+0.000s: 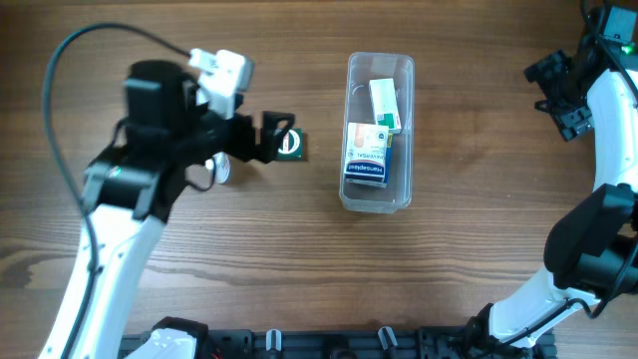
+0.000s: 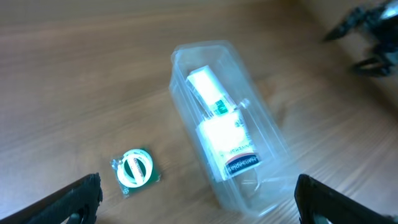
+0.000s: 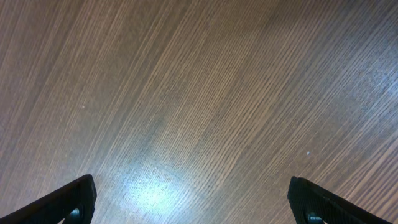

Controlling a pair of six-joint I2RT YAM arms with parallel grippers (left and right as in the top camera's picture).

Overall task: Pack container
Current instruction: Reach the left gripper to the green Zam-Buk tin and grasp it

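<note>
The clear plastic container (image 1: 379, 189) stands at the table's centre, long side running front to back. Inside lie a white and green box (image 1: 385, 104) and a white and blue box (image 1: 367, 153). In the left wrist view the container (image 2: 267, 134) holds the same boxes (image 2: 221, 134). A small dark green packet with a white ring (image 1: 290, 146) lies on the table left of the container; it also shows in the left wrist view (image 2: 135, 169). My left gripper (image 1: 277, 137) is open and empty high above the packet. My right gripper (image 1: 560, 100) is open and empty at the far right.
A small clear object (image 1: 219, 170) lies under the left arm, mostly hidden. The right wrist view shows only bare wood table (image 3: 199, 93). A black rail (image 1: 329, 344) runs along the table's front edge.
</note>
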